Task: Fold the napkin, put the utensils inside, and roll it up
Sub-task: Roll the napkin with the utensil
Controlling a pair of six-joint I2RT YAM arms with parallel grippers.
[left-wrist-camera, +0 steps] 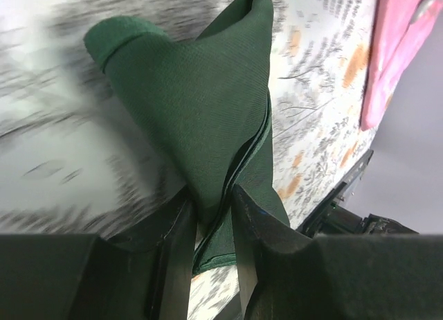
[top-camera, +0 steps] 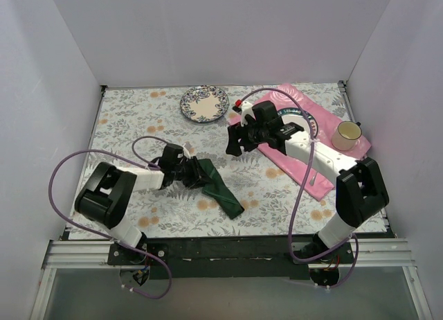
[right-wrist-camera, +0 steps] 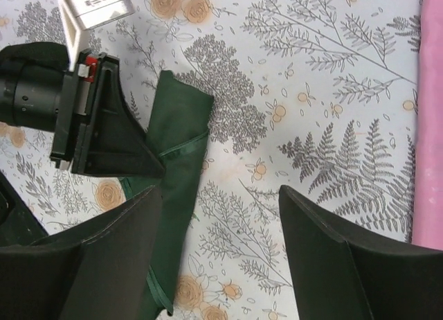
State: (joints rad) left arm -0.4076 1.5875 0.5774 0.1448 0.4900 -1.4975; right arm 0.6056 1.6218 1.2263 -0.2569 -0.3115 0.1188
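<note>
The dark green napkin (top-camera: pixel 223 192) lies as a long folded strip on the floral tablecloth, left of centre. My left gripper (top-camera: pixel 195 172) is shut on its upper end. In the left wrist view the cloth (left-wrist-camera: pixel 201 105) is pinched between the two fingers of that gripper (left-wrist-camera: pixel 211 219) and rises in a loose fold. My right gripper (top-camera: pixel 232 147) is open and empty, hovering just right of and above the napkin. Its wrist view shows the napkin (right-wrist-camera: pixel 181 136) under its left finger (right-wrist-camera: pixel 118 230). No gold utensils show in any view.
A patterned plate (top-camera: pixel 204 103) sits at the back centre. A pink placemat (top-camera: pixel 304 166) lies at the right under the right arm, with a cream cup (top-camera: pixel 347 135) on it and a slim pale utensil (top-camera: pixel 313 176) near its front edge. White walls close in three sides.
</note>
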